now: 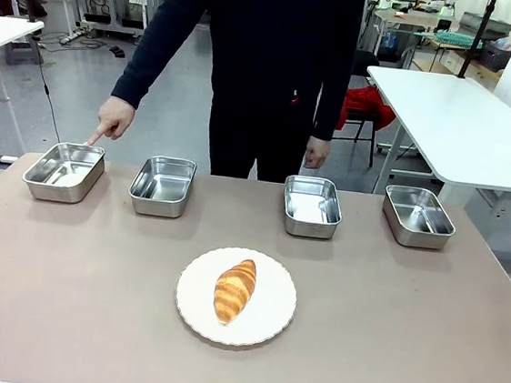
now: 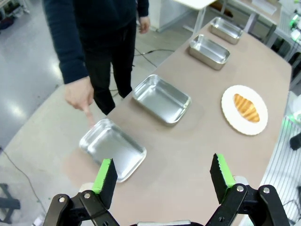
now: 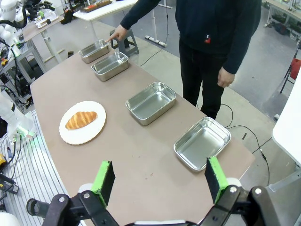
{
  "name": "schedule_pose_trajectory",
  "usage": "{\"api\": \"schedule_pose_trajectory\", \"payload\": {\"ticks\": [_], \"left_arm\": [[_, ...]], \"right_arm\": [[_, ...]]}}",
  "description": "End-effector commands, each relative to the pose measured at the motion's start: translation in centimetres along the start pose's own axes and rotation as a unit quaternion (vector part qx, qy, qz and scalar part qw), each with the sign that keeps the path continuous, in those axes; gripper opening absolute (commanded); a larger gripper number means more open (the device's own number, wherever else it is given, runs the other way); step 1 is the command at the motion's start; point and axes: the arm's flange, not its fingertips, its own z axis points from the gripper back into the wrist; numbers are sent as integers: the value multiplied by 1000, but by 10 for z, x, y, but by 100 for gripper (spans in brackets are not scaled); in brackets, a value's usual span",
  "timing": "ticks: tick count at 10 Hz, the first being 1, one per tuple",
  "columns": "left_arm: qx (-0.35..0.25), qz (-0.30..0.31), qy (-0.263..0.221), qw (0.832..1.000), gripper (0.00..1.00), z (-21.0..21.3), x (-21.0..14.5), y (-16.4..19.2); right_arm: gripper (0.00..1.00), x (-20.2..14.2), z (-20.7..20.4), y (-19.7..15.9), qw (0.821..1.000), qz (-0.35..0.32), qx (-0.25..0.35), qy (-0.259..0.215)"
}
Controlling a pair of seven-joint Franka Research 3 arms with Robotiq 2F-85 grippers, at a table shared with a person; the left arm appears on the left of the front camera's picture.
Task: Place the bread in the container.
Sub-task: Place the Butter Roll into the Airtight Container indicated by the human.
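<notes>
The bread point(image 1: 234, 290) is laid lengthwise in the middle of a round white plate point(image 1: 270, 328), on the robot's side of the surface point(image 1: 422, 346). It's kept well apart from the row of four steel pans lined up along the far edge, so no grasp has been made yet.

The person's hand point(image 1: 114, 119) is stretched out with the index finger aimed down at the far rim of the leftmost pan. That one is probably meant as the container point(image 1: 59, 191). Since all four pans look alike, pointing seems to be how the pick gets signalled. It's empty, and so are the other three pans point(image 1: 160, 202).

The left end effector point(image 2: 163, 174) is held released, jaws spread wide with nothing between the green pads, up above the left end of the surface near the container. The right end effector point(image 3: 159, 175) is spread just as wide and empty, above the right end. The bread being centred, it could likely be reached from either side.
</notes>
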Motion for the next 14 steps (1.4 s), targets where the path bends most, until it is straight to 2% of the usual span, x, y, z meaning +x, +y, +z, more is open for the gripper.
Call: {"api": "schedule_pose_trajectory", "payload": {"ticks": [1,3,5,6,8,9,10,14], "left_arm": [[-4,23,52,998,100,-54,36,-52],[-11,39,136,990,100,-134,59,-114],[-6,54,215,975,100,-206,60,-168],[17,35,227,973,100,-236,55,-196],[4,55,229,972,100,-278,47,-225],[-18,86,239,967,100,-286,41,-224],[-6,38,230,972,100,-273,49,-232],[-6,38,230,972,100,-273,49,-232]], "right_arm": [[100,2,0,0,1000,6,2,-11],[100,2,0,0,1000,6,2,-11],[100,2,0,0,1000,6,2,-11],[100,2,0,0,1000,6,2,-11],[100,2,0,0,1000,6,2,-11],[100,2,0,0,1000,6,2,-11],[100,2,0,0,1000,6,2,-11],[100,2,0,0,1000,6,2,-11]]}}
